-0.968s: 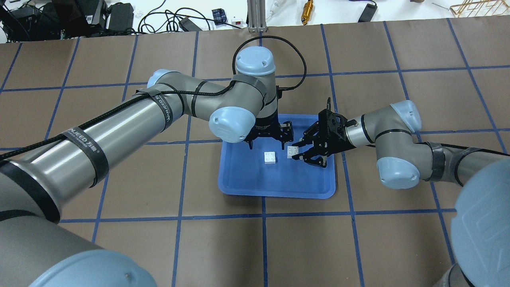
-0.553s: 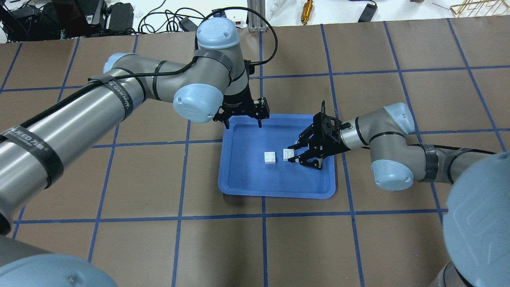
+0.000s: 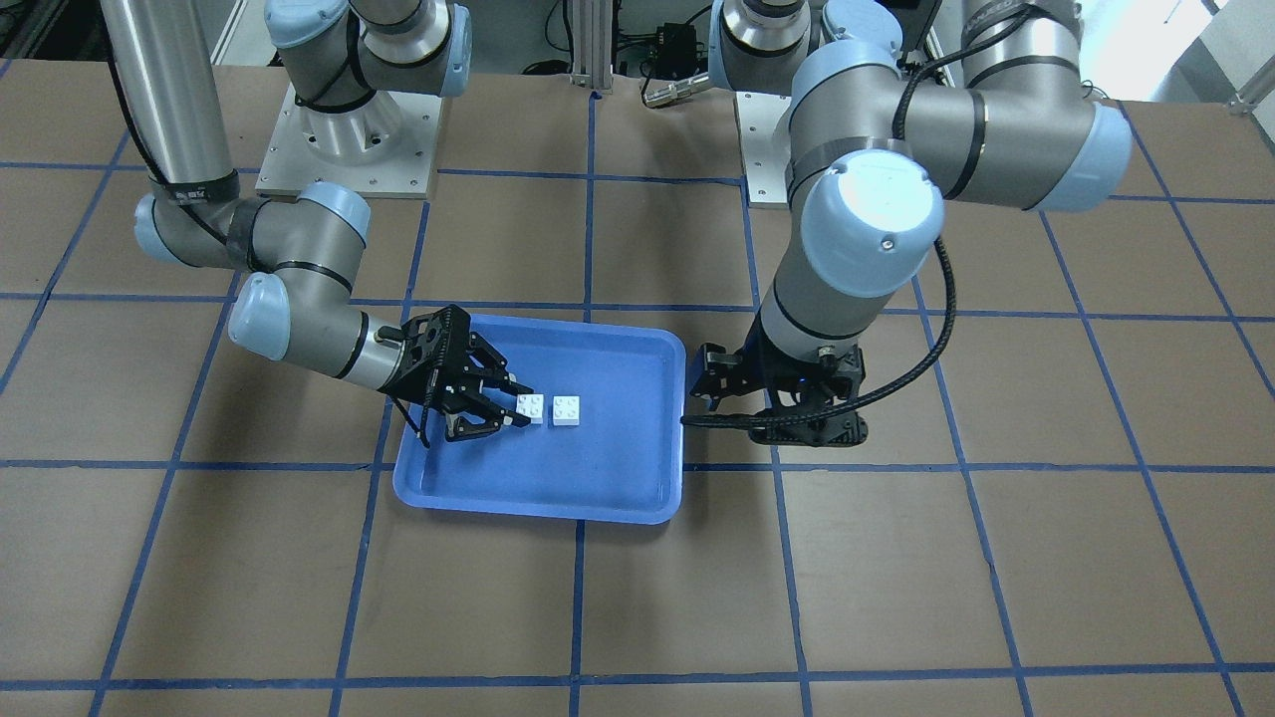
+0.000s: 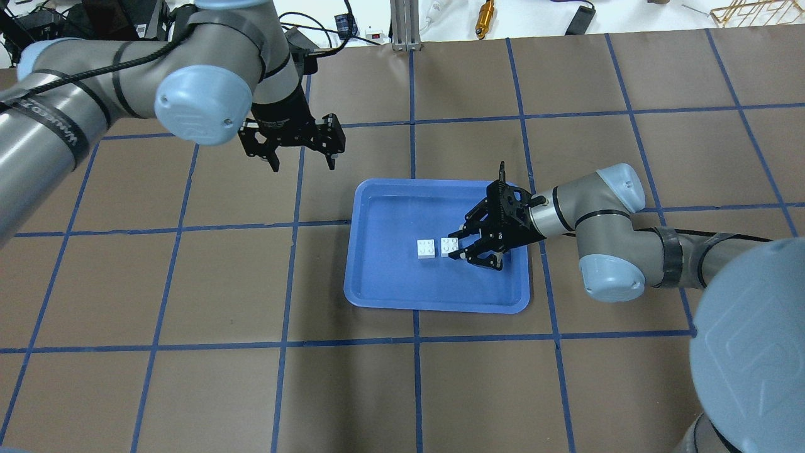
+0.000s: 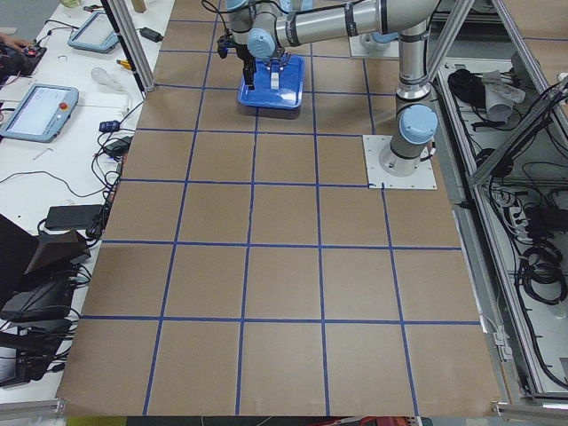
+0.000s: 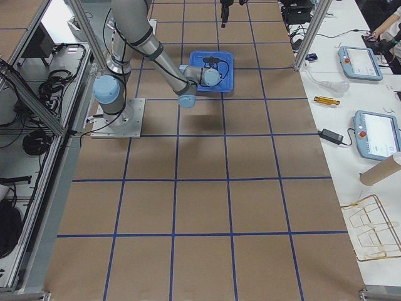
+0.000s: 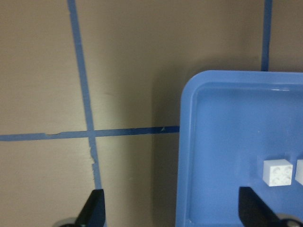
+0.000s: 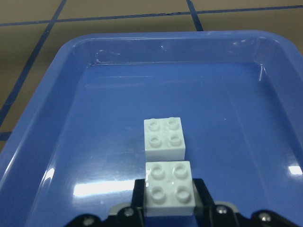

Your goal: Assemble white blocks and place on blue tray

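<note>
The blue tray [image 4: 434, 306] lies at the table's middle. One white block [image 4: 426, 248] sits loose on it. My right gripper [image 4: 458, 246] is shut on the other white block [image 4: 449, 246], held low just right of the loose one with a small gap between them. In the right wrist view the held block [image 8: 169, 188] is near and the loose block [image 8: 164, 138] lies beyond it. In the front view the held block [image 3: 530, 406] sits beside the loose block [image 3: 567, 409]. My left gripper [image 4: 302, 167] is open and empty, above the table off the tray's far-left corner.
The brown table carries a grid of blue tape. Cables, a brass tool [image 4: 485, 16] and an aluminium post [image 4: 405, 25] line the far edge. The left wrist view shows the tray's corner [image 7: 189, 142] and a tape crossing [image 7: 90, 134].
My left arm has pulled up and away from the tray toward the far left. My right gripper has carried its white block leftward, closer to the loose block.
</note>
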`<state>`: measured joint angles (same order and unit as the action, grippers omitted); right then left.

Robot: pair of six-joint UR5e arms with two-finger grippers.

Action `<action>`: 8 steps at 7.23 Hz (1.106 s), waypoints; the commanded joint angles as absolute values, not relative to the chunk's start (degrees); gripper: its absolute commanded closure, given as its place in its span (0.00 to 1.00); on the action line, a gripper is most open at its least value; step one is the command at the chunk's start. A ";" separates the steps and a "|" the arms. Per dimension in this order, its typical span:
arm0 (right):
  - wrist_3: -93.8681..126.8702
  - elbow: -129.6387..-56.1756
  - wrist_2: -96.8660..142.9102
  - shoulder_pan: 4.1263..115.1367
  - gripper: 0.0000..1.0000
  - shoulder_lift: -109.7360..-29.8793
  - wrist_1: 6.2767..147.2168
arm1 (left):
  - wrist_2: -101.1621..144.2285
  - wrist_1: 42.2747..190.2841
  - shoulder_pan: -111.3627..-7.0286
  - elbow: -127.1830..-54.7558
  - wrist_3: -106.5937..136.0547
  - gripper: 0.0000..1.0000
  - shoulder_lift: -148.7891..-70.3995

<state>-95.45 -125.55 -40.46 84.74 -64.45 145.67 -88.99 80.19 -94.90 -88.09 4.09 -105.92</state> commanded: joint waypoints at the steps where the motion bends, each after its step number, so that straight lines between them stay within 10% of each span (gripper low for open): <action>1: -94.67 -125.25 -40.43 85.69 1.00 -64.34 145.81 | -89.21 84.35 -89.76 -87.45 0.18 0.00 -101.27; 8: -93.60 -124.63 -40.60 86.48 1.00 -63.37 147.57 | -89.12 91.49 -85.87 -87.80 -5.10 0.00 -94.13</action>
